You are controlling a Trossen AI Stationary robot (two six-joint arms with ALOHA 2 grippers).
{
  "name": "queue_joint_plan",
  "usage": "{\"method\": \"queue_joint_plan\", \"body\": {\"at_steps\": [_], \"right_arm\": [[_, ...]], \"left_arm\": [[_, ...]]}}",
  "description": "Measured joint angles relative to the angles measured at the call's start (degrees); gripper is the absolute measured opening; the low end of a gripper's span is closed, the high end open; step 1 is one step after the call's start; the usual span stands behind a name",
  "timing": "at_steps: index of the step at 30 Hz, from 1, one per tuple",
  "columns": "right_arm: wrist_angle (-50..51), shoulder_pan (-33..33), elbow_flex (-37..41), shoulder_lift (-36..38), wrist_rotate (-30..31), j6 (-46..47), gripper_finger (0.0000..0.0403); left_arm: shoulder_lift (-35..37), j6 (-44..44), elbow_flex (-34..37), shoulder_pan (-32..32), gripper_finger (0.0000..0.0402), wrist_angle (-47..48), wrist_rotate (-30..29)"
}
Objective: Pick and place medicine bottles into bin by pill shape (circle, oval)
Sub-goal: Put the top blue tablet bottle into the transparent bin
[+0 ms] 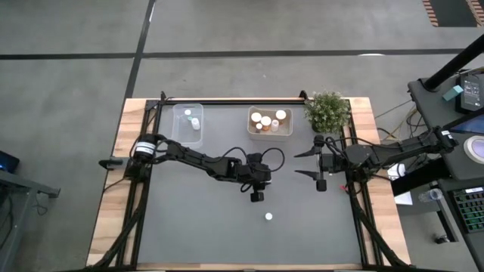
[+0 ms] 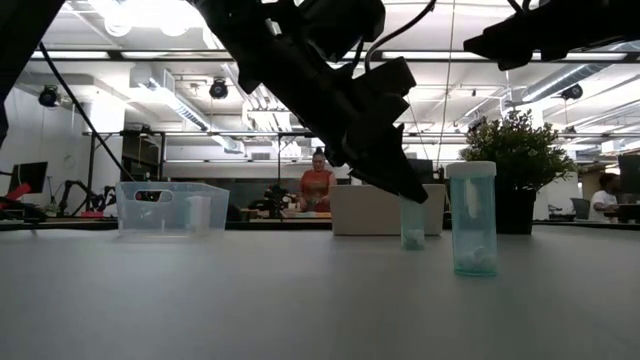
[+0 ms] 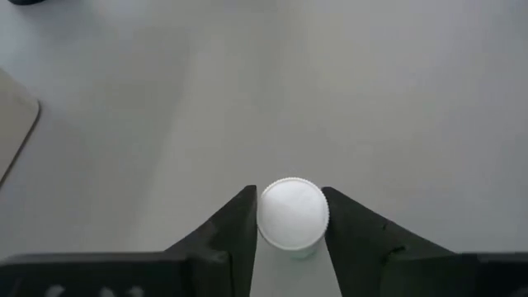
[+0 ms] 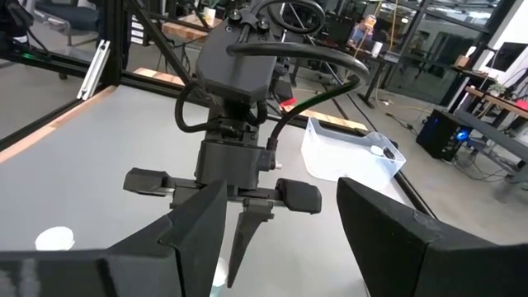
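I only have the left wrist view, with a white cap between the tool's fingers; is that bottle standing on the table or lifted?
Observer: The gripped bottle stands upright on the table, not lifted; the left tool clasps its cap.
Operator: Are any other bottles loose on the table?
Observer: Yes, one: a second bottle stands alone close by, just below the first in the high view.
Operator: Where is the right tool?
Observer: The right tool hovers open near the plant, apart from both bottles.
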State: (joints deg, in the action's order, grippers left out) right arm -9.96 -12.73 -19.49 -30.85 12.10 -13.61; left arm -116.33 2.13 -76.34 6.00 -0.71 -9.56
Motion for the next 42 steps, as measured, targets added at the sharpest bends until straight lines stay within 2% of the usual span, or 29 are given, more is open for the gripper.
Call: {"method": "queue_joint_plan", "body": {"at_steps": [4, 10, 18, 24, 29, 35, 42], "right_arm": [[0.07, 0.0, 0.0, 0.0, 0.02, 0.0, 0.0224], [0.09, 0.0, 0.0, 0.0, 0.04, 0.04, 0.0224], [0.33, 0.0, 0.0, 0.0, 0.04, 0.04, 0.0224], [0.26, 0.01, 0.0, -0.01, 0.06, 0.09, 0.0224], [-0.15, 0.02, 0.0, 0.03, 0.06, 0.52, 0.0224], [-0.19, 0.02, 0.0, 0.02, 0.04, 0.52, 0.0224], [-0.23, 0.02, 0.0, 0.02, 0.06, 0.42, 0.0224]], "left_arm": [[0.02, 0.0, -0.01, 0.0, 0.0095, 0.14, -0.04], [0.4, -0.06, 0.0, 0.0, 0.0101, 0.7, -0.04], [6.35, -1.41, 0.09, 0.0, 0.0101, 9.93, -0.4], [15.64, -4.27, 2.97, -0.18, 0.0101, 17.44, -6.27], [25.68, -3.87, 10.03, -1.66, 0.0101, 17.64, -11.65], [38.47, 0.27, 20.81, -5.65, 0.0101, 17.76, -19.67], [50.44, 9.09, 31.48, -13.83, 0.0101, 17.74, -22.33]]}}
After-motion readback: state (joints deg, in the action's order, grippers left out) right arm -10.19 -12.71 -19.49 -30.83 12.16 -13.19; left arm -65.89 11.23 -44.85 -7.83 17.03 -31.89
